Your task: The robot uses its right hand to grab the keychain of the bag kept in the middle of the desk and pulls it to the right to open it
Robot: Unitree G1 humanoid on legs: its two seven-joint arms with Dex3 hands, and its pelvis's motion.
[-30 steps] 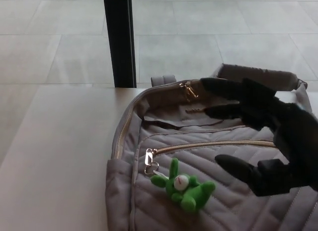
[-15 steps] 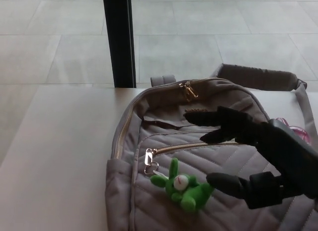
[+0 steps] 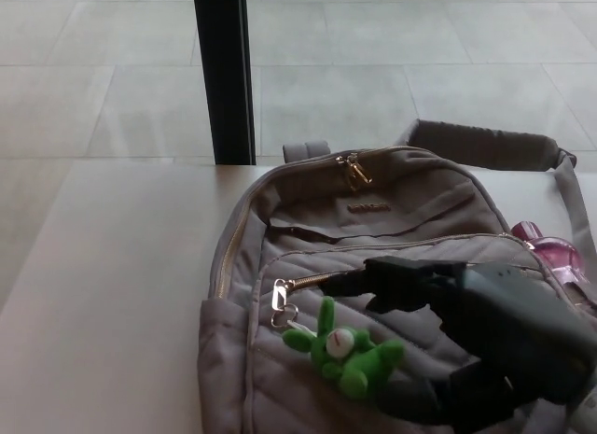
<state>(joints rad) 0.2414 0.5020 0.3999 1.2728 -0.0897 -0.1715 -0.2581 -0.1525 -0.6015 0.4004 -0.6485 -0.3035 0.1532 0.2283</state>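
Observation:
A grey quilted backpack (image 3: pixel 373 210) lies flat on the desk, its front pocket zipper (image 3: pixel 308 282) running across with the metal pull (image 3: pixel 280 299) at the left end. A green plush keychain (image 3: pixel 343 350) hangs from that pull and rests on the bag. My right hand (image 3: pixel 466 331) hovers low over the bag just right of the keychain, open, with its fingers (image 3: pixel 373 280) above the plush and its thumb (image 3: pixel 420 401) below it. Nothing is held. My left hand does not show.
A black post (image 3: pixel 224 75) stands behind the desk's far edge. A pink object (image 3: pixel 546 247) peeks out at the bag's right side, under the grey strap (image 3: pixel 485 145). Bare desk surface (image 3: pixel 103 294) stretches to the left of the bag.
My right hand has come down and leftward from over the bag's top to right beside the green keychain. The bag and keychain have not moved.

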